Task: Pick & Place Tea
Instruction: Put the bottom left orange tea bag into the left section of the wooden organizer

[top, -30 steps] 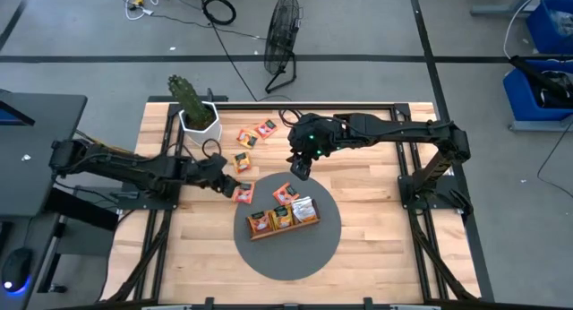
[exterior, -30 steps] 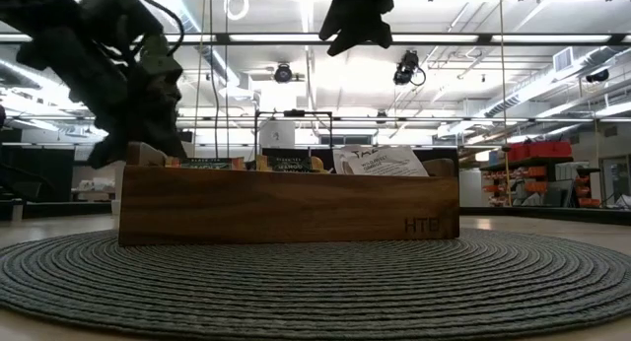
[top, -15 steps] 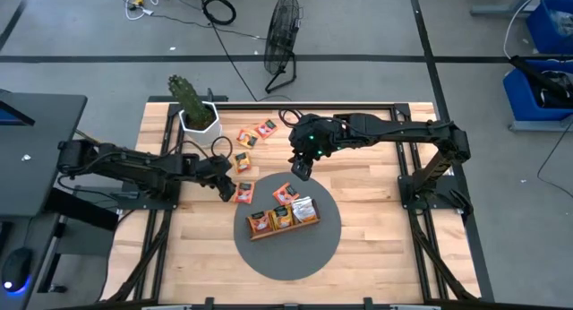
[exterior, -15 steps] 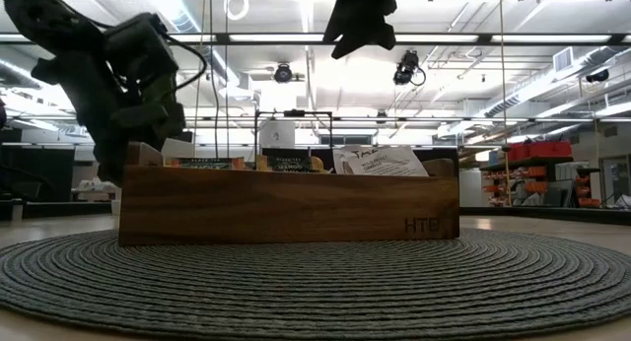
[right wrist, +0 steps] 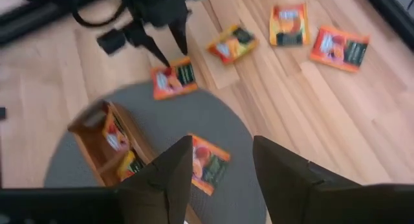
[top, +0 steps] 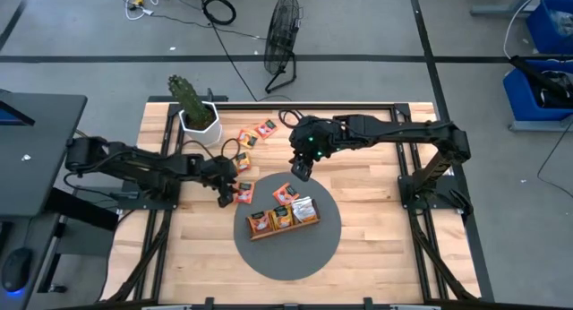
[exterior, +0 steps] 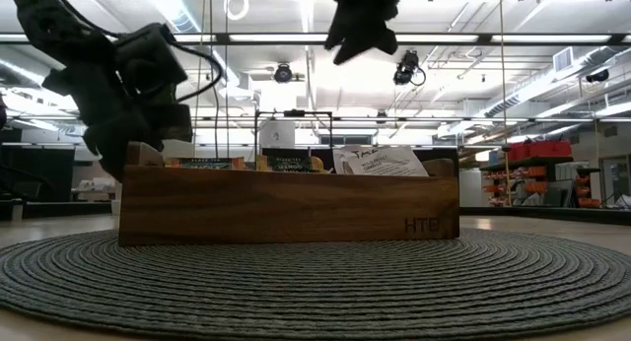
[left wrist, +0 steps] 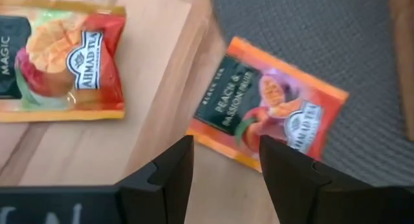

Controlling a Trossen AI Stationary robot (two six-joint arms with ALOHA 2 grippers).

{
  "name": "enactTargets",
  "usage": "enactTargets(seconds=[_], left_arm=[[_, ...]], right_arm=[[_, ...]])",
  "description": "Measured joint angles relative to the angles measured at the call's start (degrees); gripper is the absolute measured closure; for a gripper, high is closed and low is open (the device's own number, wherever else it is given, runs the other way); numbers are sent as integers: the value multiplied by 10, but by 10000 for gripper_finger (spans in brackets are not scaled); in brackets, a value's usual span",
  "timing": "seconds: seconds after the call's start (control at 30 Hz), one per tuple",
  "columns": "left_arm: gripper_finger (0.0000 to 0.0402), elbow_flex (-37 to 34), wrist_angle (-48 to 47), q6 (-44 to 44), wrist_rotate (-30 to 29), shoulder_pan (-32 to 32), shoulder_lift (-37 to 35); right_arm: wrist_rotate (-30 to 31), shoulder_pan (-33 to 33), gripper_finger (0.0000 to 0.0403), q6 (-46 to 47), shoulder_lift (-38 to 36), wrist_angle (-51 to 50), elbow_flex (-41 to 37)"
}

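Orange-red peach tea sachet (left wrist: pixel 272 114) lay half on the grey woven mat (top: pixel 327 243), half on the wooden table (top: pixel 376 189), just beside the wooden divided tray (top: pixel 283 219). I had the left gripper (left wrist: pixel 223 162) poised over it, jaws open. The right gripper (right wrist: pixel 220 166) hovered nearby, jaws open. Next, I judged: lower and close.
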Motion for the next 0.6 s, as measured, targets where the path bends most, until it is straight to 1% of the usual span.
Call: enactTargets(seconds=[0.13, 0.33, 0.47, 0.6], left_arm=[[220, 10, 3, 24, 0, 8, 16], [220, 35, 0, 93, -13, 22, 16], [220, 35, -28, 125, 3, 36, 32], [220, 37, -20, 140, 28, 43, 62]], right_arm=[[-1, 0, 234, 18, 1, -5, -22], [-7, 3, 234, 29, 1, -5, -38], [-7, 3, 234, 37, 1, -2, -38], [-7, 3, 234, 42, 1, 4, -38]])
